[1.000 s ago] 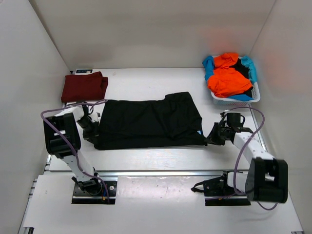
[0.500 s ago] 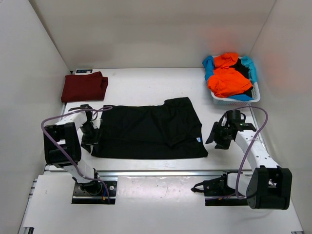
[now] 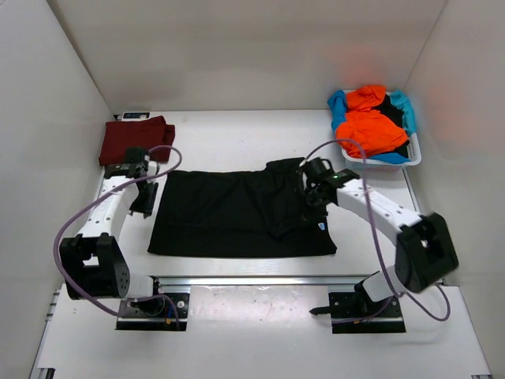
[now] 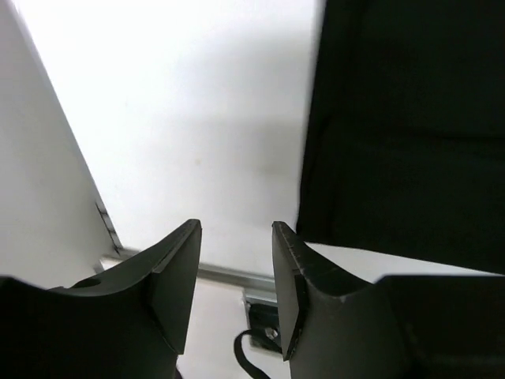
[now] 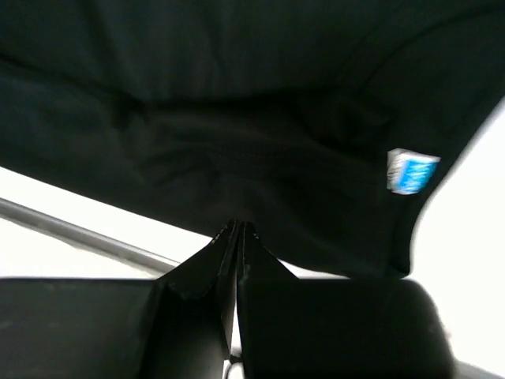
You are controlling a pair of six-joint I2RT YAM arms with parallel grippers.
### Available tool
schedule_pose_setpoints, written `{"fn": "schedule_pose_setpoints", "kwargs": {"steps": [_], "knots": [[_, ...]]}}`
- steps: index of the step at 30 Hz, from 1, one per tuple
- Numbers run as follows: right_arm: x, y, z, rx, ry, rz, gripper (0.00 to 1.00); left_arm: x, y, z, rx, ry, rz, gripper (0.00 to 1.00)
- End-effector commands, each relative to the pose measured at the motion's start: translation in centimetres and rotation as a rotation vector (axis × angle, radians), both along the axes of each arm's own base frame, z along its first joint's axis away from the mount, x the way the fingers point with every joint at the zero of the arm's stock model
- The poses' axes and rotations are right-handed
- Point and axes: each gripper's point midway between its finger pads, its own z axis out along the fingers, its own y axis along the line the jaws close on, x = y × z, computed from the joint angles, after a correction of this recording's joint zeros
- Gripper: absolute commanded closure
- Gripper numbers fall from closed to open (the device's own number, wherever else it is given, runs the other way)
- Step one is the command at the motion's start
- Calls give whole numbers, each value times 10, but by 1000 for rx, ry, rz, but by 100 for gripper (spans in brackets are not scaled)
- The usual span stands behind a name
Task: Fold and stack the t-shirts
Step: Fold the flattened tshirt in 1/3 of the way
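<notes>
Folding the black shirt [image 3: 241, 213], spread flat mid-table: the left gripper [image 4: 237, 229], fingers apart, hovers just off its left edge, and the right gripper [image 5: 238, 227], fingers pressed together, sits over its wrinkled right side; both should pinch matching corners and lift evenly.

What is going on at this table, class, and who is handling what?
Two robot arms are at a black t-shirt spread flat on the table. The left gripper is open and empty, just off the shirt's left edge. The right gripper is shut over the shirt's right side; whether it pinches cloth is unclear. A dark red t-shirt lies folded at the far left; an orange t-shirt tops the heap in the white basket at the far right.
</notes>
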Motion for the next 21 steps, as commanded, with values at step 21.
{"fn": "schedule_pose_setpoints", "kwargs": {"steps": [21], "knots": [[17, 34, -59, -31, 71, 107, 100, -27, -106, -91, -154, 247, -325, 53]]}}
